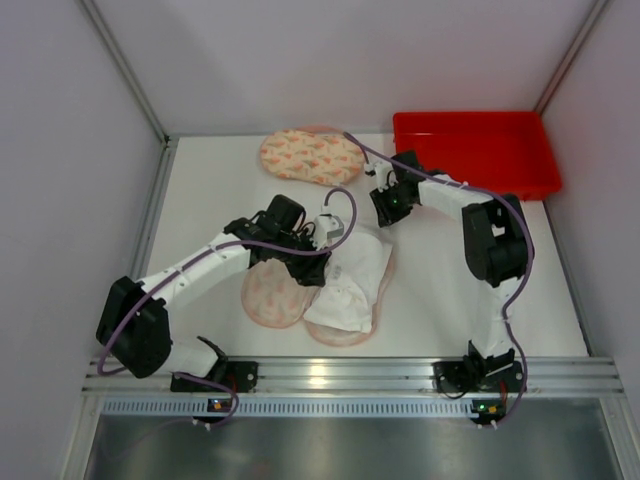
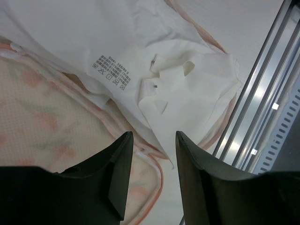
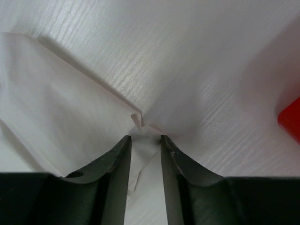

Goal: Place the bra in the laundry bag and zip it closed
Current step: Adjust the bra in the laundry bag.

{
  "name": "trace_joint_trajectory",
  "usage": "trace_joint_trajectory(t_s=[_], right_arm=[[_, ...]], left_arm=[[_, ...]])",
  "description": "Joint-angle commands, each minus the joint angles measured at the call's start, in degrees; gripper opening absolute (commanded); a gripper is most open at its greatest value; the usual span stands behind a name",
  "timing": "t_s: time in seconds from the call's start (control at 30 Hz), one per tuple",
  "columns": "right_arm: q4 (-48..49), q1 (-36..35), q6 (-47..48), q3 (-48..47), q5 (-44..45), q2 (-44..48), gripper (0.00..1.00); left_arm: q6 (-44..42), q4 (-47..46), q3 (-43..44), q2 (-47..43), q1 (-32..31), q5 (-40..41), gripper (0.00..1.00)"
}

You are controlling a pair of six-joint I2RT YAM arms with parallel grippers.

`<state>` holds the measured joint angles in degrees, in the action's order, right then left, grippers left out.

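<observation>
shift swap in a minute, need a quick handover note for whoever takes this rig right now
Left gripper: open, holding nothing, hovering over the bra and the laundry bag.
Right gripper: closing on a white edge of the bra, lying loose on the side nearer the red bin.
Things: the bag lies open at mid-table, with the bra bunched on its right half.
Done: bra laid on the open bag.
Left: tuck in the loose edge, fold the bag shut, zip it.
A second patterned pouch lies at the far edge, apart from both grippers.
</observation>
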<state>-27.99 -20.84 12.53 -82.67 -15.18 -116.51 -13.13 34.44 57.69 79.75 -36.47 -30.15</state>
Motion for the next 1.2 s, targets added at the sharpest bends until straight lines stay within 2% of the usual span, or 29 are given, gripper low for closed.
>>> trace_joint_trajectory(t_s=[0.0,0.23,0.47,0.63,0.93,1.07,1.13,1.17], right_arm=[[-1.81,-0.34,0.91,-1.97,-0.28,-1.09,0.29],[0.39,-0.43,-1.02,-0.56,-5.29,4.79,0.0],[3.11,-0.52,-2.52,3.92,-9.25,15.17,0.0],[2.5,-2.88,1.43,9.19,-10.22,19.91,0.0],[4.17,-10.52,8.2,21.49,-12.07,27.73,0.0],[5.22,-15.01,10.4,25.62,-10.93,29.41,0.0],[5.05,-16.77,11.37,26.07,-10.4,29.06,0.05],[4.79,-17.04,11.37,25.9,-10.14,28.8,0.18]], left_arm=[[1.17,-2.88,0.93,-0.12,0.17,0.0,0.47],[1.26,-2.97,0.05,-1.08,0.08,1.06,0.47],[5.12,-2.88,-1.27,1.11,1.48,2.11,0.47],[11.09,-2.8,-1.44,5.41,3.33,1.15,0.47],[17.34,-3.94,-0.92,11.66,16.41,-3.86,0.45],[18.05,-3.94,-0.39,12.89,18.1,-5.53,0.44],[18.05,-3.94,-0.3,13.07,18.01,-5.79,0.44],[18.05,-3.94,-0.3,13.24,18.01,-5.62,0.44]])
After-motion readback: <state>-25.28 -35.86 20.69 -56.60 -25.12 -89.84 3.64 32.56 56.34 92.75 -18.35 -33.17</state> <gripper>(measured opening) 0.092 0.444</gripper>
